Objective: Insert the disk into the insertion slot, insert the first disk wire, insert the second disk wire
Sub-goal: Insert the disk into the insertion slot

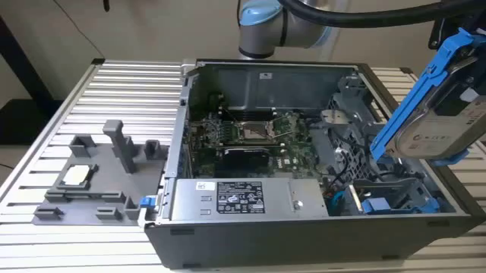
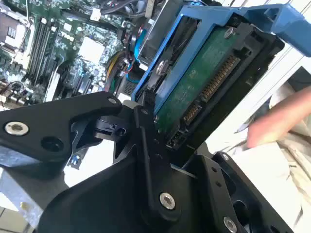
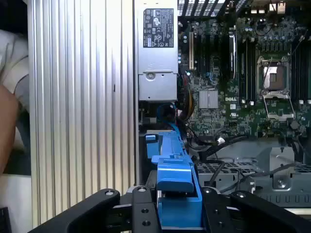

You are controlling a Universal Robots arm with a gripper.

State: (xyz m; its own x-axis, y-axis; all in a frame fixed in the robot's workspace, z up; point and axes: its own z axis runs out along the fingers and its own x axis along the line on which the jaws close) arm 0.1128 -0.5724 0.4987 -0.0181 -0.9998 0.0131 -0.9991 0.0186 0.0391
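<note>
The gripper (image 3: pixel 177 208) is clamped on the disk (image 1: pixel 444 122), with its black fingers (image 3: pixel 141 211) pressed against either side of the blue carrier (image 3: pixel 172 170). In the exterior view the disk hangs tilted at the upper right of the frame, above the open case (image 1: pixel 304 244) and clear of it. The grip sits on springy plastic rather than on the drive body, so the load could pivot or slide in the jaws if the arm jolts. The exposed green circuit board (image 2: pixel 204 87) would then be the face that strikes metal. A person's hand (image 2: pixel 277 124) is blurred just beyond the disk in the second wrist view, and any swing that way risks contact. Lower down, at the lower right of the exterior view, the insertion slot (image 1: pixel 391 190) lies in the grey cage. With the carrier at this slant, a corner may catch the cage rim and jam instead of sliding in. Loose black wires (image 1: pixel 343 165) drape beside the cage and could be pinched or dragged under the frame. The second carrier (image 1: pixel 376 205) sits close by in the cage and could be knocked by a misaimed descent. Farther in, the motherboard (image 1: pixel 258 136) lies open to a dropped drive.
</note>
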